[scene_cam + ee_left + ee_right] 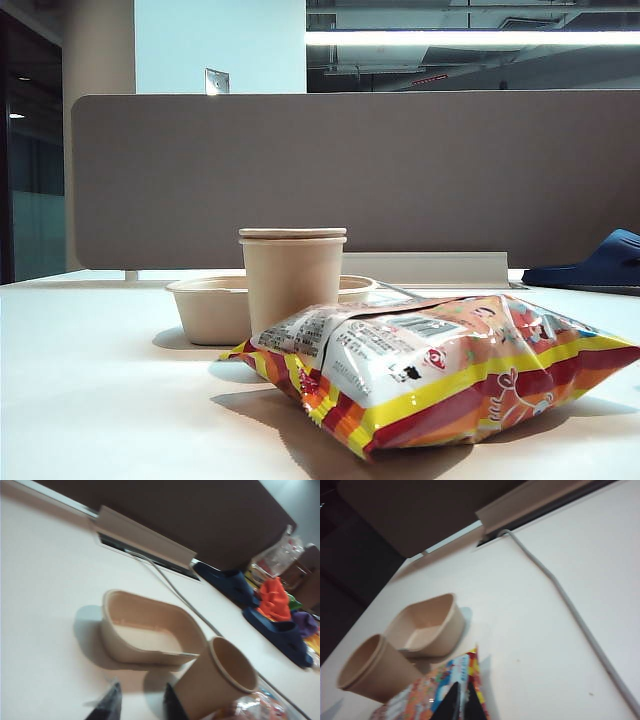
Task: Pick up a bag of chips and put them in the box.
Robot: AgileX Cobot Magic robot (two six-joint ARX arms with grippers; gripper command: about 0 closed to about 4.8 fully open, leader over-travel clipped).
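On the white table (90, 400) the box (205, 310) stood left of centre and towards the far side, empty as far as the wrist views showed, with a paper cup (292, 280) just in front of it and partly hiding it. The bag of chips (440, 370) lay flat nearer the camera and to the right, close in front of the cup, not yet moved. No arm appeared in the exterior view. The left gripper (139, 705) hung on the near side of box and cup, its dark fingers parted with bare table between them, grasping nothing. The right gripper (460, 702) hung short of the bag, its fingertips drawn together to a point and nothing seen between them. A grey cable (570, 605) ran across the table to the right, and blue slippers (600, 265) lay at the far right. The bag was judged light, air-filled, soft and glossy, so liable to slip and crush; a pinch at the crimped end seal or a gathered fold seemed the soundest hold.
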